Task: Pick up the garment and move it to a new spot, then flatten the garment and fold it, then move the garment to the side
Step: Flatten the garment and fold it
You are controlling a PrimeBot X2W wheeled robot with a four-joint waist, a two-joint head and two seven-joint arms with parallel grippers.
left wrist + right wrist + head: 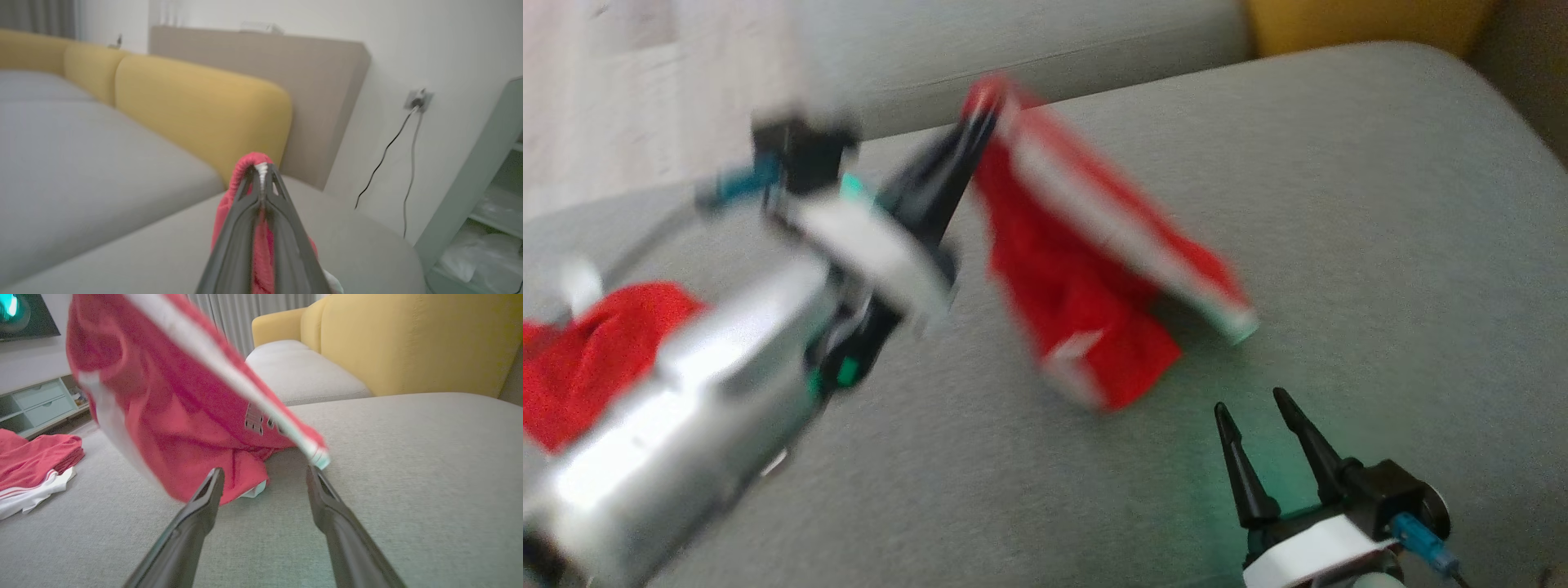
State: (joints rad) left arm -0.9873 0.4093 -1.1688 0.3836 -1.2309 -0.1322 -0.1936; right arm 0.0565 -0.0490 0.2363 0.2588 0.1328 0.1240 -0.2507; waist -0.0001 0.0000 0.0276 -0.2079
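A red garment (1078, 278) with white stripes hangs over the grey sofa seat, its lower end still touching the cushion. My left gripper (980, 114) is shut on its top edge and holds it up; the picture is blurred there. In the left wrist view the red cloth (249, 171) is pinched between the closed fingers of the left gripper (261, 169). My right gripper (1254, 404) stands open at the lower right, just in front of the garment's low end. The right wrist view shows the garment (179, 412) hanging ahead of the open right gripper (265, 473), nothing between its fingers.
Another pile of red and white clothes (588, 351) lies at the left of the seat, also red and white clothes (32, 465) in the right wrist view. Yellow back cushions (408, 343) rise behind the seat. A pale shelf unit (482, 196) and a wall cable (384, 155) stand beyond the sofa's end.
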